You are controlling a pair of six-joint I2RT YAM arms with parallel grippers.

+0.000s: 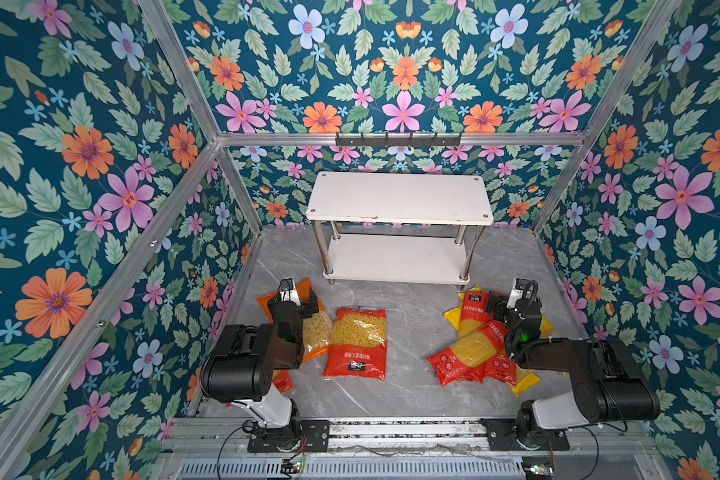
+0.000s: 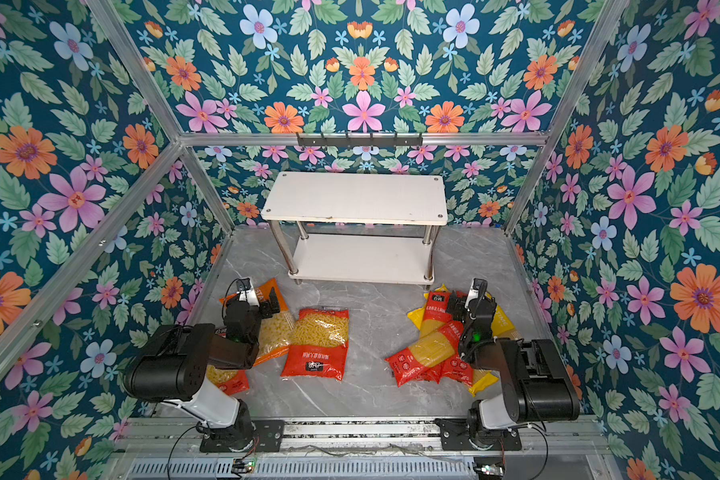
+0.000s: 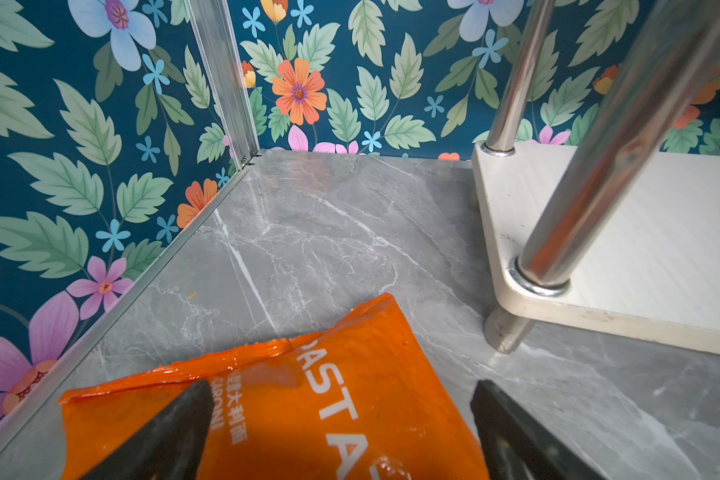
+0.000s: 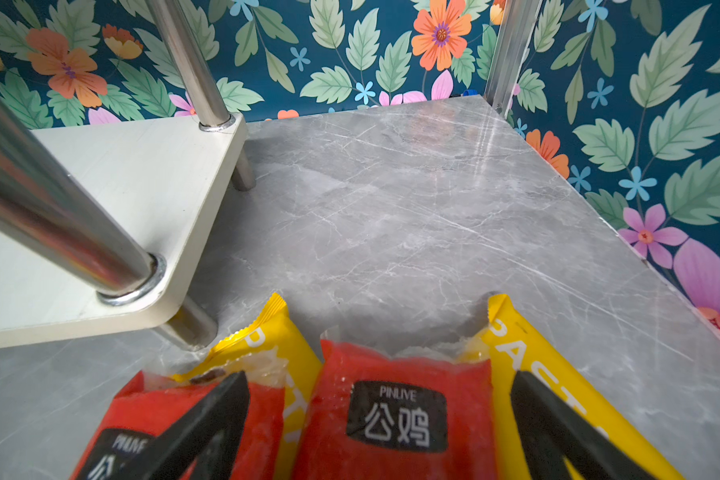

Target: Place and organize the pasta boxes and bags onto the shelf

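Observation:
The shelf (image 1: 400, 199) (image 2: 354, 197), two white boards on chrome legs, stands bare at the back. My left gripper (image 1: 298, 296) (image 3: 341, 386) is open and hovers over the orange bag (image 3: 308, 419) (image 1: 267, 301) at the left. Beside that bag lies a wide red bag (image 1: 356, 343) (image 2: 319, 343); another red bag (image 1: 283, 380) shows under the left arm. My right gripper (image 1: 500, 305) (image 4: 379, 376) is open above a heap of long packs (image 1: 474, 349). Between its fingers lies a red pack (image 4: 400, 415), flanked by yellow packs (image 4: 516, 345). Neither gripper holds anything.
The packs lie on a grey marble floor (image 1: 412, 299) enclosed by floral walls and aluminium frame posts. A black hook rail (image 1: 398, 139) hangs on the back frame above the shelf. The shelf's front chrome legs (image 3: 599, 166) (image 4: 59, 232) rise close to both grippers.

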